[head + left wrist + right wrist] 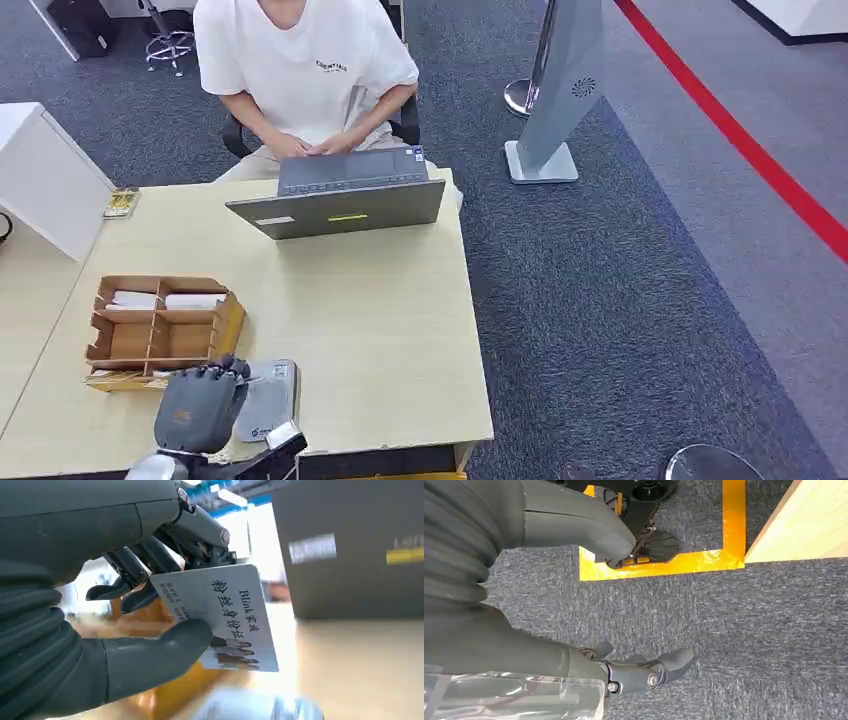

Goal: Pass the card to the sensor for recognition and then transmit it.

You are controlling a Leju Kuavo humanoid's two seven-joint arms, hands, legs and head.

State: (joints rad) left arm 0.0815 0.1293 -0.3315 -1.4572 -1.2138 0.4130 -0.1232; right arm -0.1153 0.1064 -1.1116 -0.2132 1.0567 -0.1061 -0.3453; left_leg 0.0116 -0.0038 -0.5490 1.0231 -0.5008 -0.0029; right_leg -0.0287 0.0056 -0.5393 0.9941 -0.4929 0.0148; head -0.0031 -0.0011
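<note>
While pinched, a printed white card (225, 615)

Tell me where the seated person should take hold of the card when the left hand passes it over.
Take the card by its free end, the one away from the left hand. The thumb and fingers pinch the near end across both faces, leaving the far corners and long edges bare. Pinch it flat, face to face.

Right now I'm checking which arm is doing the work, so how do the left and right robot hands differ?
The left robot hand pinches a printed card between thumb and fingers; the right robot hand holds nothing, fingers apart. The left is just above the wooden table, beside the grey sensor pad; the right hangs low over grey carpet off the table's edge. Both are dark grey with ribbed covers.
</note>
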